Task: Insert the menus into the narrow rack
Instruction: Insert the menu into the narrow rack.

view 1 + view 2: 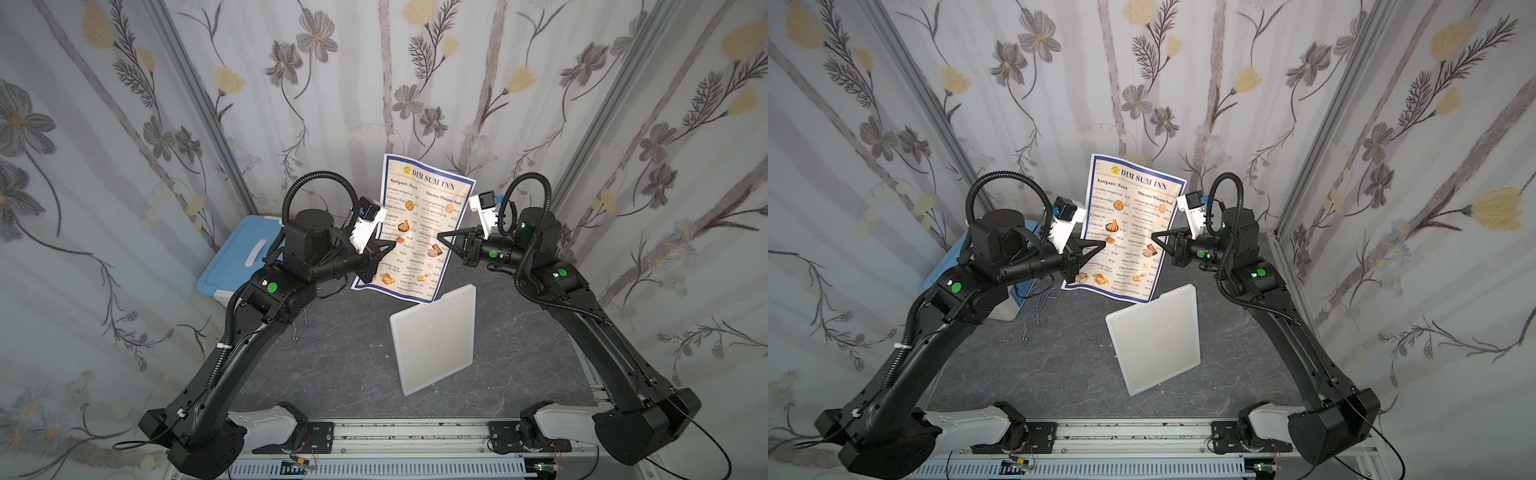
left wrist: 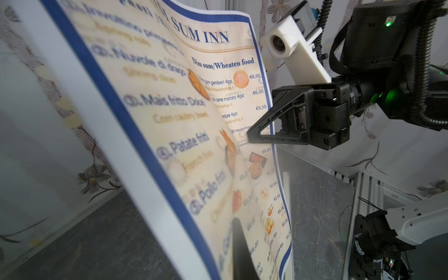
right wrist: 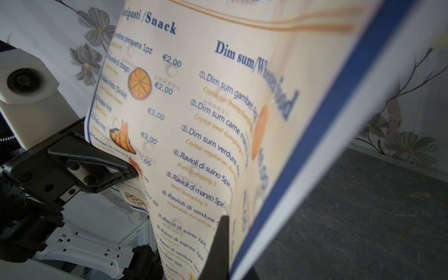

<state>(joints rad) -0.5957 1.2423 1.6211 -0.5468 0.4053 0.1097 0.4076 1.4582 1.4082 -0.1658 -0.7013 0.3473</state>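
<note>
Your rack (image 1: 434, 338) stands on the worktop (image 1: 332, 365), with the menu (image 1: 419, 224) held upright at its 12 o'clock. Your left tool (image 1: 392, 247) pinches the menu's 9 o'clock edge, and your right tool (image 1: 441, 237) its 3 o'clock edge.

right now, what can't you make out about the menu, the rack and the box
- rack: its slot, too thin to show in both top views; the left wrist view shows only a thin strip of the rack, the right none.
- menu: print nearest each wrist camera is blurred; in top views, small print too small, and whether its bottom edge touches the table unclear.
- box: much of it hidden behind the left arm in both top views.
</note>
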